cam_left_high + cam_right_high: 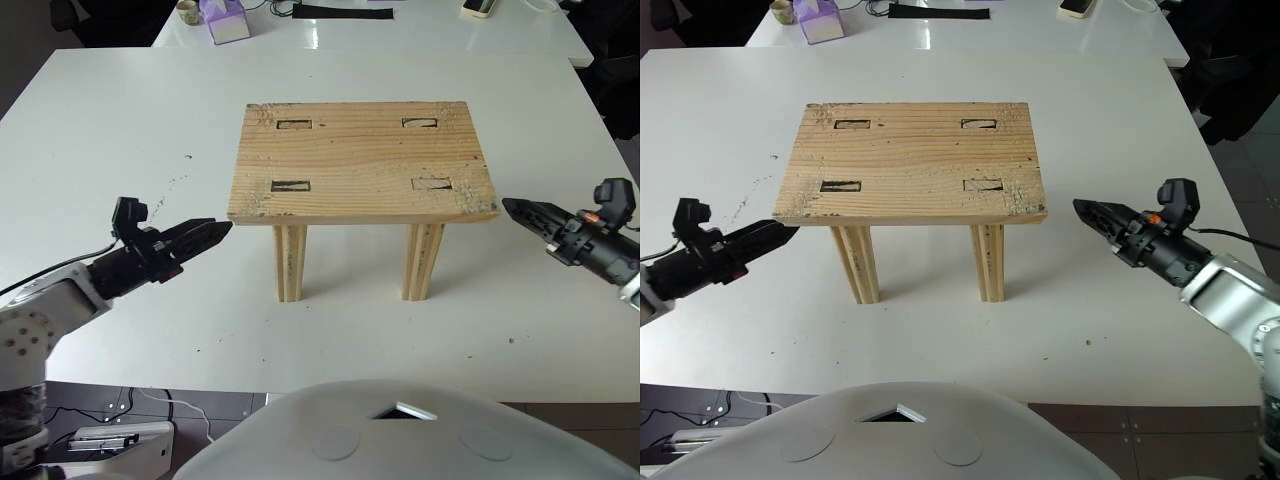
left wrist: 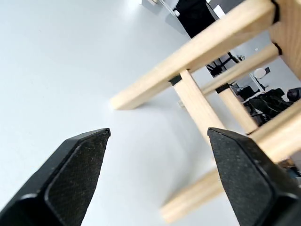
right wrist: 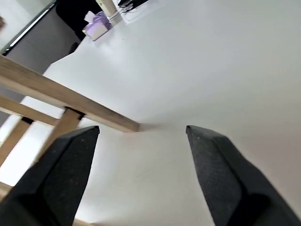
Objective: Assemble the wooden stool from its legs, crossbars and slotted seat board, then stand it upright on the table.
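Nearest us, the left jaws and the right jaws both stand open and hold nothing, their pads well apart in the wrist views.

Between them the stool (image 1: 355,215) stands upright near the middle of the worktop (image 1: 110,140). Its seat board (image 1: 362,150) lies level on top, and all four slots (image 1: 294,126) look filled by leg ends. Two front legs (image 1: 290,262) rest on the worktop, and a crossbar (image 2: 197,106) joins legs beneath the board.

The left jaws sit just beside the board's left front corner, the right jaws just off its right front corner. Neither tip touches the wood.

We judge the assembly and the standing-up done. What remains is probably only clearing both arms away, though from above we cannot confirm every joint is fully seated.

Farther off, a tissue box (image 1: 227,20) sits on another table.
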`<move>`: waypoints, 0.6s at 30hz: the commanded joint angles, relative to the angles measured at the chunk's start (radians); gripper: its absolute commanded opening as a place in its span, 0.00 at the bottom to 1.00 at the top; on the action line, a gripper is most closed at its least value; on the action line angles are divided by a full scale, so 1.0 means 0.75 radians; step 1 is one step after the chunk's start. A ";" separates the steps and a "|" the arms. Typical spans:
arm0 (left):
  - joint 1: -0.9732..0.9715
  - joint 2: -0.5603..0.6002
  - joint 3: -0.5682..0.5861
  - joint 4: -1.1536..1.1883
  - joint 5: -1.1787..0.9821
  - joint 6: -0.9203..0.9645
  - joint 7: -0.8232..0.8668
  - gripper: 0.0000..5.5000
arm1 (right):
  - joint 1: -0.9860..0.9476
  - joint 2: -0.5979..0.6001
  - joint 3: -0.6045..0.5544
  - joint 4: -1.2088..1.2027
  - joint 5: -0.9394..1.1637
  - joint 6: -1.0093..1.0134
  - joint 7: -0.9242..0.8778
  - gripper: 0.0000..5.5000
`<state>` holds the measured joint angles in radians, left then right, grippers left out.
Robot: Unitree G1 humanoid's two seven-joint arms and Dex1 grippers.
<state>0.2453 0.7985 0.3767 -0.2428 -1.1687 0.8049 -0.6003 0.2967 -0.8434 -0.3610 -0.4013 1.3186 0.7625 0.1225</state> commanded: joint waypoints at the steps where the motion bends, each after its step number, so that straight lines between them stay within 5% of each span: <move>1: -0.246 -0.348 -0.389 0.114 0.713 -0.479 0.380 0.70 | -0.232 0.303 0.571 0.178 -0.935 -0.530 -0.081 0.62; 3: -0.274 -0.405 -0.449 0.195 0.850 -0.597 0.406 0.70 | -0.341 0.346 0.688 0.389 -1.165 -0.700 -0.058 0.62; 7: -0.450 -0.534 -0.536 0.457 1.099 -0.701 0.622 0.70 | -0.502 0.532 0.658 0.844 -1.333 -0.977 -0.152 0.62; 18: -0.689 -0.810 -0.568 0.896 1.417 -1.220 0.753 0.70 | -0.633 0.801 0.626 0.992 -1.548 -1.272 -0.121 0.62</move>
<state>-0.2396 0.2097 -0.0698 0.3912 -0.1211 -0.0715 -0.0343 -0.1748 -0.2696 0.1166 0.3284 0.1824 -0.1676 0.0237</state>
